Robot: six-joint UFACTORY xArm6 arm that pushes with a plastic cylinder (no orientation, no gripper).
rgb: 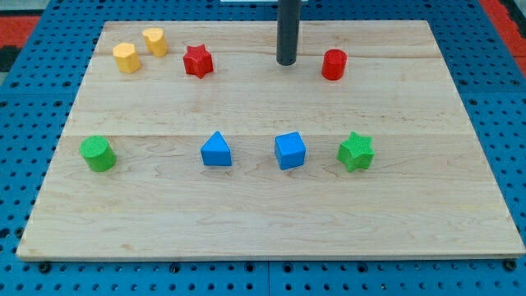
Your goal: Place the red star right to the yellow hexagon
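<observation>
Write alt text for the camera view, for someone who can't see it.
My tip rests on a wooden board near the view's top, between a red star and a red cylinder. Two yellow blocks sit left of the star.

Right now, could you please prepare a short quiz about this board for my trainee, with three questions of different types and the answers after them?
1. True or false: my tip touches the red star.
2. Multiple choice: which block lies nearest the view's left edge in the lower row? A) blue triangle B) green cylinder C) green star
3. Fill in: the block between my tip and the view's right edge in the upper row is the red ____.

Key:
1. False: my tip stands apart from it, toward the view's right.
2. B
3. cylinder
</observation>
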